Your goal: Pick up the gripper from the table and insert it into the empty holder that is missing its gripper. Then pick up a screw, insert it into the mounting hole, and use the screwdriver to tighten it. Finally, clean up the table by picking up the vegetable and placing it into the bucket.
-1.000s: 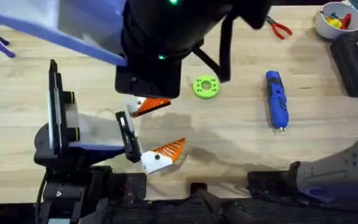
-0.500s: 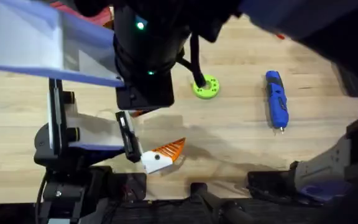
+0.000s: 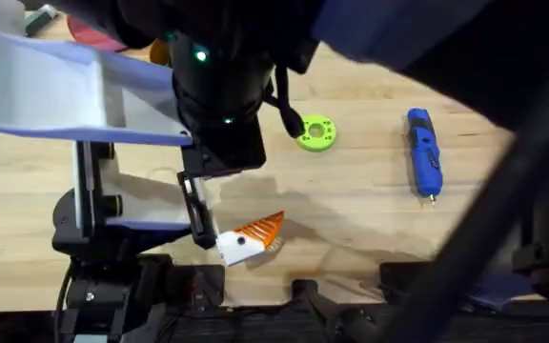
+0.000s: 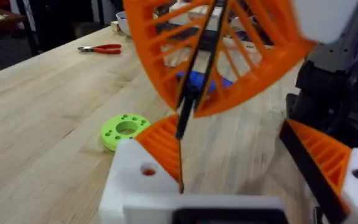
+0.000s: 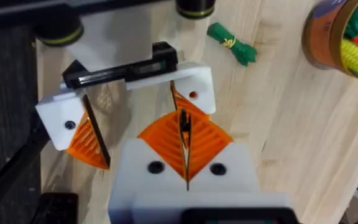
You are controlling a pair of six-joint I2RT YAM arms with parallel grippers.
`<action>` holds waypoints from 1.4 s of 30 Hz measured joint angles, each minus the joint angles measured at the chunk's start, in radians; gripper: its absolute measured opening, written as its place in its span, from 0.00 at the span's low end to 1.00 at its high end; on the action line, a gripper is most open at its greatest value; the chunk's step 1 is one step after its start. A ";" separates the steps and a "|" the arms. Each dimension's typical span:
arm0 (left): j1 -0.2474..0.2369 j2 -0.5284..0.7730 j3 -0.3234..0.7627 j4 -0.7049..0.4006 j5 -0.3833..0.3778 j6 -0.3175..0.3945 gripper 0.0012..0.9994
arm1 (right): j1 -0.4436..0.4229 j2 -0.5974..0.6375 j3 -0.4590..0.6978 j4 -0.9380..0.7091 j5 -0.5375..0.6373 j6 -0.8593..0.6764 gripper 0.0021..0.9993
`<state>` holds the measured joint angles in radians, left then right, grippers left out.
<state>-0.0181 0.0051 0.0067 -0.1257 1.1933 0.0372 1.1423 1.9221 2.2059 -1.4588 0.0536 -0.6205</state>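
One screwdriver point(image 3: 423, 152), tip toward bases; left fingers point(image 4: 319, 155) wide, right fingers point(image 5: 166, 140) pressed together.

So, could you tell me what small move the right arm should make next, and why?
Probably move the right end effector, with its screw, to the holder's empty hole. It is shut, with its tips just above the gripper, which already looks seated in the holder. The mounting hole shows orange and no screw head, so the black screw in the right fingers still has to go in.
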 joint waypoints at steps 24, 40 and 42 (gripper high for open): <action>0.000 0.000 0.000 0.000 0.000 0.000 0.99 | -0.030 0.005 0.000 0.022 -0.026 -0.013 0.00; 0.000 0.000 0.000 0.000 0.000 0.000 0.99 | -0.030 0.030 0.000 0.023 -0.030 -0.016 0.00; 0.000 0.000 0.000 0.000 0.000 0.000 0.99 | -0.031 0.031 0.000 0.024 -0.030 -0.016 0.00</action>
<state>-0.0181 0.0054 0.0071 -0.1257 1.1933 0.0372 1.1112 1.9527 2.2059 -1.4346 0.0238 -0.6365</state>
